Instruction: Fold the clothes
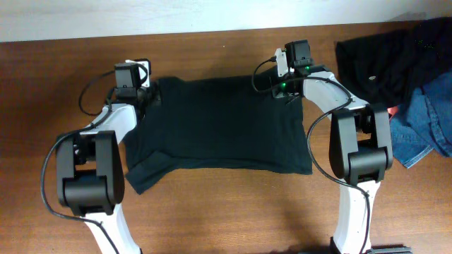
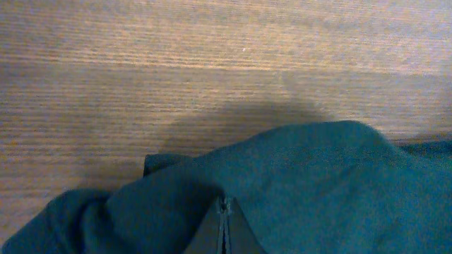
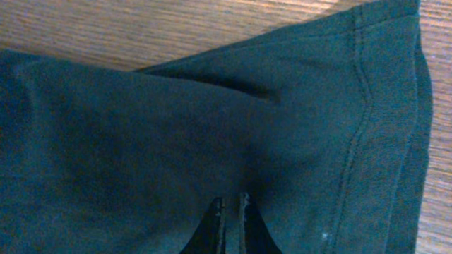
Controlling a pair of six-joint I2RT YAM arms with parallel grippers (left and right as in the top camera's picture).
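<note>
Though rumpled, T-shirt on table

no readable text, labels or numbers

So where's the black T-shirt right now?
In the overhead view the T-shirt lies spread on the table, the left gripper and right gripper pinching its far corners, with a heap of other clothes off to its right.
</note>
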